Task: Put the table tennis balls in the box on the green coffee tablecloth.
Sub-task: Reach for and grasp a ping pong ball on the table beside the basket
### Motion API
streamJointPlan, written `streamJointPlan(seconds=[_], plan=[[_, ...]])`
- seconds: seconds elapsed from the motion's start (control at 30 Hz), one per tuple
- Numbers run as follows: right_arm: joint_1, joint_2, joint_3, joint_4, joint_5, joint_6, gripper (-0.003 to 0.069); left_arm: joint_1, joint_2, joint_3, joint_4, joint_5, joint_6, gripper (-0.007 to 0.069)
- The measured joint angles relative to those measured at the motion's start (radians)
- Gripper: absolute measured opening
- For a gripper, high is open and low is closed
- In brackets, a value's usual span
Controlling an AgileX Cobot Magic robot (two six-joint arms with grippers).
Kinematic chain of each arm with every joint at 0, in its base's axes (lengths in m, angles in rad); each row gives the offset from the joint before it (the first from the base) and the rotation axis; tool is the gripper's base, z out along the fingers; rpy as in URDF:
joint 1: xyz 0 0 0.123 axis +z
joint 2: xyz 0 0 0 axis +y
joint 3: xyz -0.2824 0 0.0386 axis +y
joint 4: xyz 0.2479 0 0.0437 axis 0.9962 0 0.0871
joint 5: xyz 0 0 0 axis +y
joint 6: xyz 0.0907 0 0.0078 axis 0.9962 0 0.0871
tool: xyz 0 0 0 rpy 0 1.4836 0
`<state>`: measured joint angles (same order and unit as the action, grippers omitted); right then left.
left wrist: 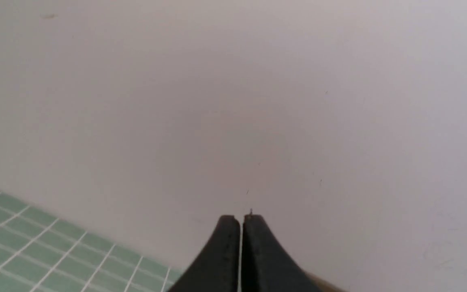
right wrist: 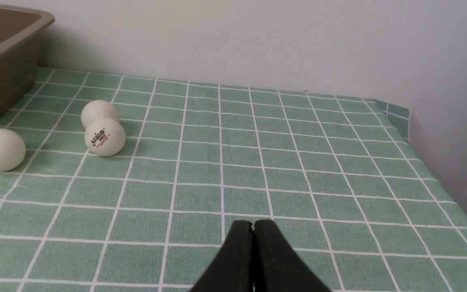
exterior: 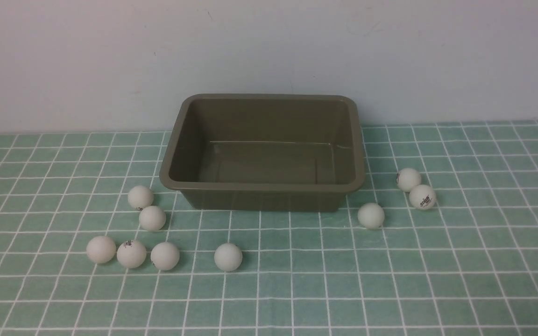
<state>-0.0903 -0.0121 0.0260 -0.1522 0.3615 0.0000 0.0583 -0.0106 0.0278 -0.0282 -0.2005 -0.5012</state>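
The olive-brown box (exterior: 263,189) stands empty at the back middle of the green tablecloth (exterior: 297,289). Several white balls lie on the cloth to its left front, among them one (exterior: 140,197), one (exterior: 131,253) and one (exterior: 228,256). Three lie to its right: one (exterior: 371,215), one (exterior: 408,179) and a logo ball (exterior: 422,197). Neither gripper shows in the front view. My left gripper (left wrist: 241,219) is shut and empty, facing the wall. My right gripper (right wrist: 252,225) is shut and empty above the cloth, well apart from the logo ball (right wrist: 104,137) and its neighbours (right wrist: 99,111) (right wrist: 0,149).
A pale wall (exterior: 269,51) rises directly behind the box. In the right wrist view the cloth's edge (right wrist: 403,113) ends at the far right, and the box's corner (right wrist: 10,44) shows. A strip of cloth (left wrist: 35,251) shows in the left wrist view.
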Motion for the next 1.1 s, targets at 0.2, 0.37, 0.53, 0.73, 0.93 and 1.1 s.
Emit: streamJointPlan(seconds=[0.2,0.37,0.53,0.73,0.93,1.1], plan=[[0.000,0.000,0.000,0.000,0.000,0.000,-0.0018,0.000,0.000,0.000,0.001,-0.166,-0.006,-0.0004],[0.000,0.000,0.000,0.000,0.000,0.000,-0.0018,0.000,0.000,0.000,0.019,-0.326,-0.007,-0.0004],[0.000,0.000,0.000,0.000,0.000,0.000,-0.0018,0.000,0.000,-0.038,0.161,-0.358,-0.007,-0.0004],[0.000,0.000,0.000,0.000,0.000,0.000,-0.0018,0.000,0.000,-0.229,0.414,-0.120,-0.050,-0.0004],[0.000,0.000,0.000,0.000,0.000,0.000,-0.0018,0.000,0.000,-0.359,0.475,0.274,-0.108,-0.0004],[0.000,0.000,0.000,0.000,0.000,0.000,-0.0018,0.000,0.059,-0.424,0.485,0.463,-0.085,-0.0004]])
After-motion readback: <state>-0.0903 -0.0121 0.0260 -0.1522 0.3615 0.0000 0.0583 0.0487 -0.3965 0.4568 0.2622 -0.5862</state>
